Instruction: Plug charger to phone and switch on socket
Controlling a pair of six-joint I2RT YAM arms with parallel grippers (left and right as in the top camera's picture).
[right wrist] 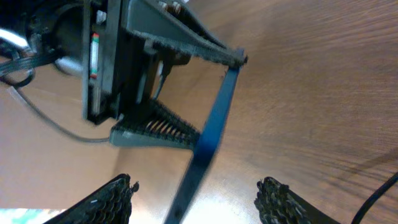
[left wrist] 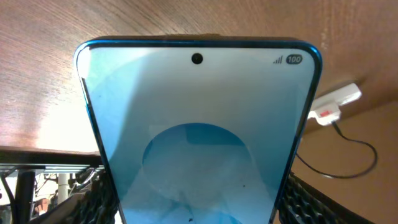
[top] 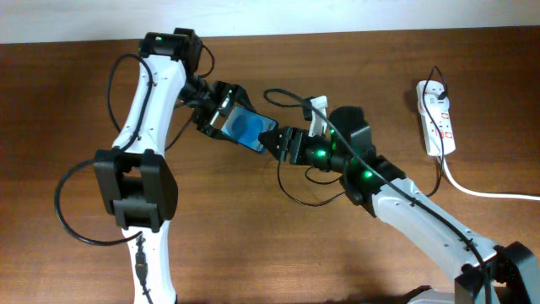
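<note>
You look barely started: your left gripper pinches the phone, held just ahead of the 2 spread, empty fingers of your right gripper, so fetching the charger, plugging it in and switching the socket, well off behind that gripper, all remain.

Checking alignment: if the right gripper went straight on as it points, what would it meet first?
Likely the phone, edge-on between the open fingers of the right gripper, held by the left gripper; depth unclear.

Bright even light, soft shadows, glare whitening the phone screen, right wrist view blurred.
</note>
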